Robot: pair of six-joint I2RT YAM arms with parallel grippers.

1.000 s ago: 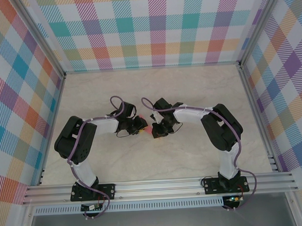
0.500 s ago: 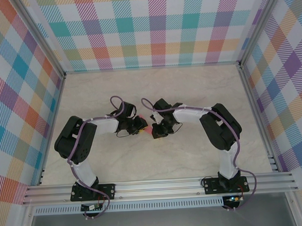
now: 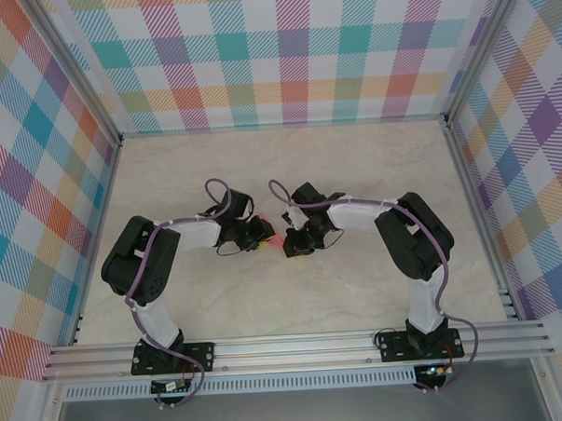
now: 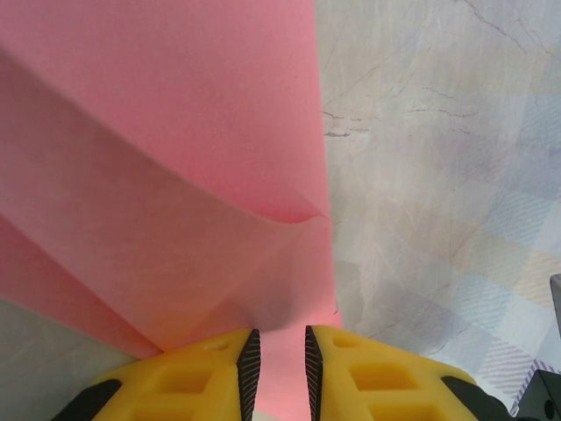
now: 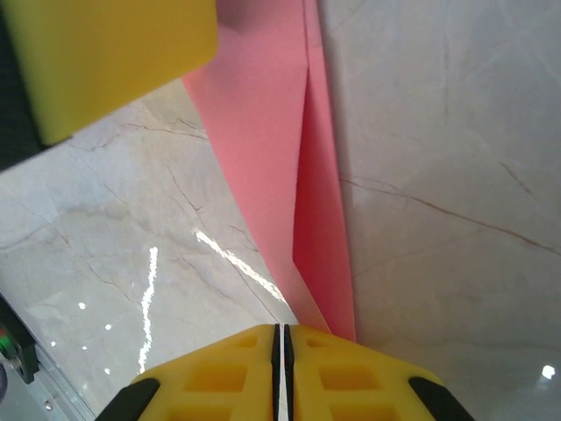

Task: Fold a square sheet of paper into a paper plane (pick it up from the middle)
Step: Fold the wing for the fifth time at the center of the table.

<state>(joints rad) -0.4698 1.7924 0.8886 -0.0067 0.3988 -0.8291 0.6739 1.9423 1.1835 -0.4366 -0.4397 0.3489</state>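
The salmon-pink sheet of paper [image 4: 175, 175] lies folded on the table, with a raised crease running across it. In the top view just a sliver of the paper [image 3: 275, 240] shows between the two grippers at the table's middle. My left gripper [image 4: 279, 338] is over the sheet's near edge, its jaws a narrow gap apart with pink paper showing through the gap. My right gripper [image 5: 281, 329] is nearly shut, its pads slightly apart. The paper's narrow pointed end [image 5: 320, 263] runs under its right finger. The left gripper's yellow finger [image 5: 105, 61] shows at that view's top left.
The marble table [image 3: 354, 170] is walled by plaid panels on three sides. An aluminium rail [image 3: 296, 345] with both arm bases runs along the near edge. Both arms [image 3: 207, 234] [image 3: 356, 212] bend inward to the centre.
The right arm's wrist has shifted slightly to the right. The left arm and the paper have not visibly moved.
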